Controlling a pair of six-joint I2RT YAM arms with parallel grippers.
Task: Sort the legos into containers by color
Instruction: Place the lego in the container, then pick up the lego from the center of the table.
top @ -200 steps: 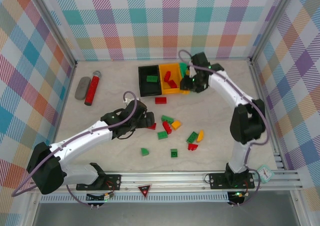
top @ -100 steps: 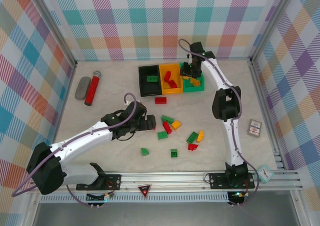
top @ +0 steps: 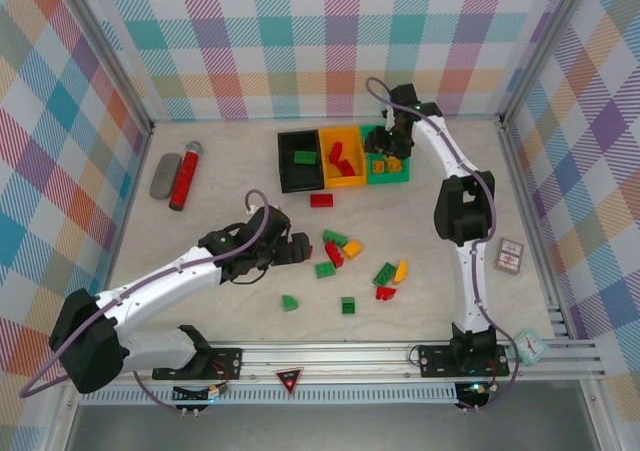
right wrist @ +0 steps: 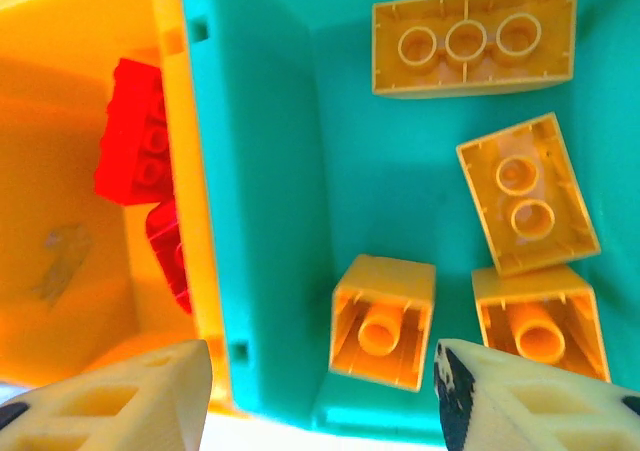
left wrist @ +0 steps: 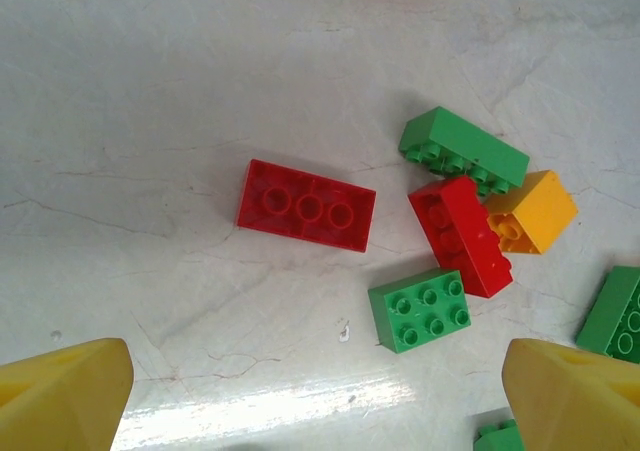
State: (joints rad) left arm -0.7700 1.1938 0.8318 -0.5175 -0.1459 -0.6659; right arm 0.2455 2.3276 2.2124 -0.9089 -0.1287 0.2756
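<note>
Your right pincer (right wrist: 320,391) has swung over the green bin (right wrist: 270,171) and sprung open, empty, yellow bricks (right wrist: 473,34) lying below, while your nearer left pincer (left wrist: 320,396) gapes above the red brick (left wrist: 306,205) on the counter (left wrist: 150,91), just ahead, lengthwise along its closing line.

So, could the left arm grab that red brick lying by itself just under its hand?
Probably yes. The left hand hangs wide open over the lone red brick, which lies flat below and just ahead of the two fingers. The nearest green brick sits clear of it, so nothing seems to block the fingers closing.
</note>
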